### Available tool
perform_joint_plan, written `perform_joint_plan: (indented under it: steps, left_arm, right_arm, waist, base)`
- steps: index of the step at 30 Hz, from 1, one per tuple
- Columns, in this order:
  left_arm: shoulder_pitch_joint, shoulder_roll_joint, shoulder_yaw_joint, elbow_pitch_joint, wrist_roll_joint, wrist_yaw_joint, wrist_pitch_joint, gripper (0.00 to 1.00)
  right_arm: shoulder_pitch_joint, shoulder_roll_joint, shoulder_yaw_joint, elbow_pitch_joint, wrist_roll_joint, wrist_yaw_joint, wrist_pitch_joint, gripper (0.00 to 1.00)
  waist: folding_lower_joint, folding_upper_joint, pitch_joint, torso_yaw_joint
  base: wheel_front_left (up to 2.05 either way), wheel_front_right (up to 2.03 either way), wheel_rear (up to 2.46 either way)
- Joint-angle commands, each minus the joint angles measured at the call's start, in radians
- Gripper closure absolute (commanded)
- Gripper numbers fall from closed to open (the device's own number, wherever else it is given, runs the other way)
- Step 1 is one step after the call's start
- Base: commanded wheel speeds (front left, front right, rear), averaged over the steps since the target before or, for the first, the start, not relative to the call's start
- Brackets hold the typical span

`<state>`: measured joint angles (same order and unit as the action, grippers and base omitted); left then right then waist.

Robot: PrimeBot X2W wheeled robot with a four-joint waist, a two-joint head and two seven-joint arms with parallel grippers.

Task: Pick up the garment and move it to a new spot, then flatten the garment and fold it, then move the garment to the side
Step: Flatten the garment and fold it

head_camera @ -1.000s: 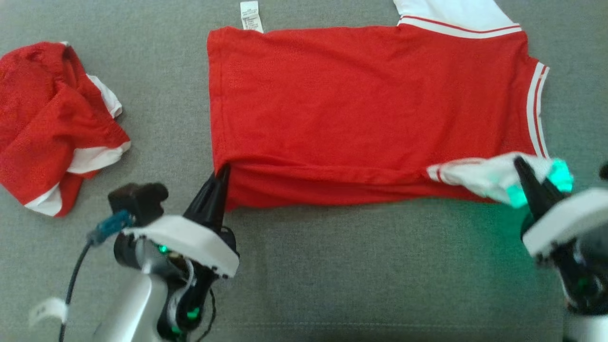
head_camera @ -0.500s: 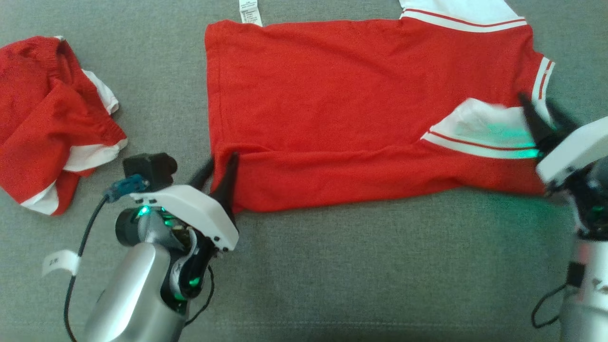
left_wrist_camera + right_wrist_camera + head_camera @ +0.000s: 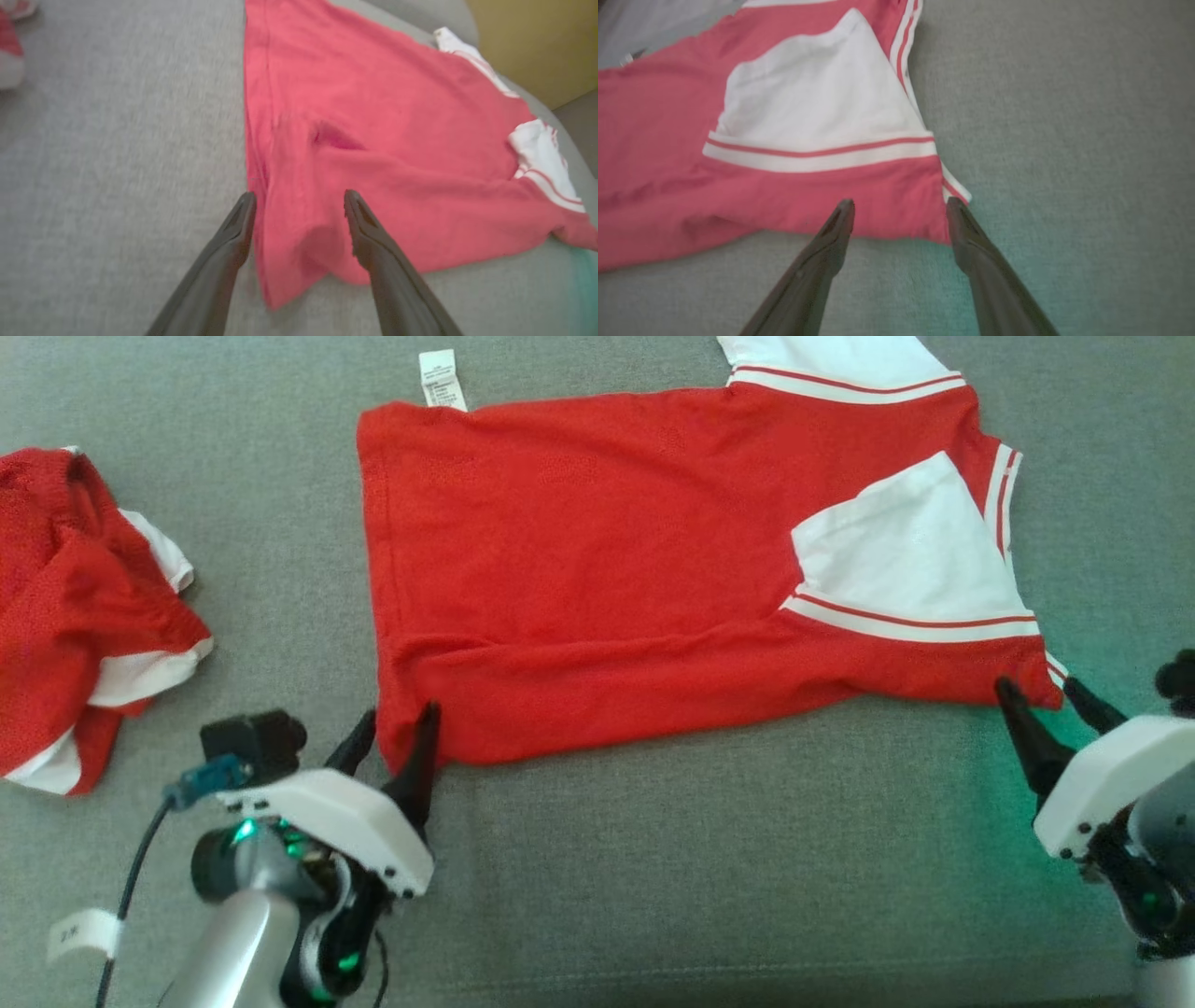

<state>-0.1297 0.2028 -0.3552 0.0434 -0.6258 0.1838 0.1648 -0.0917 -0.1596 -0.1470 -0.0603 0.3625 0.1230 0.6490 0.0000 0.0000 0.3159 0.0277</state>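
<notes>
Lengthwise, the red T-shirt [image 3: 597, 569] runs across the grey upholstered surface [image 3: 700, 877] from the robot's left to its right, with the hem end by the left hand [image 3: 400, 711] and the shoulder end by the right hand [image 3: 1034, 683]. Its near long edge is turned over toward the middle, so the near white sleeve [image 3: 906, 560] lies flat on top of the red body. Both hands stand open and hold nothing. In the left wrist view the left hand's fingers straddle the near hem corner. In the right wrist view the right hand's fingertips sit just at the near edge, at the shoulder corner. Each hand is thus the nearer one for its own end of the shirt. The unfolded far edge, where the care label [image 3: 442, 378] sticks out, lies straight ahead of both hands across the shirt's short axis. A matching fold would likely mean reaching over the body to that edge. A crumpled red garment [image 3: 84, 607] lies well apart on the left.
</notes>
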Motion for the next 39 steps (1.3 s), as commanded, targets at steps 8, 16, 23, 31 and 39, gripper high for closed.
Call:
perform_joint_plan:
  steps: [8, 16, 23, 31, 39]
  left_arm:
    - [-0.027, 0.077, 0.024, -0.077, 0.025, 0.033, 0.078, 0.00]
    - [-0.044, 0.102, 0.011, -0.068, 0.007, 0.022, 0.149, 0.00]
    - [-0.043, 0.102, -0.018, -0.058, -0.024, -0.006, 0.201, 0.00]
    - [-0.032, 0.117, -0.035, -0.064, -0.056, -0.031, 0.253, 1.00]
    - [0.004, 0.184, 0.000, -0.147, -0.115, -0.061, 0.305, 1.00]
  right_arm:
    - [-0.091, -0.041, 0.013, 0.029, -0.067, 0.008, 0.005, 0.00]
    - [-0.155, -0.065, 0.052, 0.137, -0.083, 0.008, 0.053, 0.00]
    - [-0.166, -0.085, 0.092, 0.167, -0.021, 0.008, 0.088, 0.00]
    - [-0.158, -0.130, 0.128, 0.170, 0.059, 0.008, 0.118, 1.00]
    - [-0.119, -0.230, 0.089, 0.124, 0.106, 0.008, 0.186, 1.00]
  waist:
    - [0.0000, 0.0000, 0.051, 0.002]
    - [0.0000, 0.0000, 0.076, 0.005]
    - [0.0000, 0.0000, 0.074, 0.003]
    - [0.0000, 0.0000, 0.060, 0.007]
    - [0.0000, 0.0000, 0.005, 0.019]
  base:
    - [0.00, 0.00, 0.00]
    - [0.00, 0.00, 0.00]
    - [0.00, 0.00, 0.00]
    - [0.00, 0.00, 0.00]
    - [0.00, 0.00, 0.00]
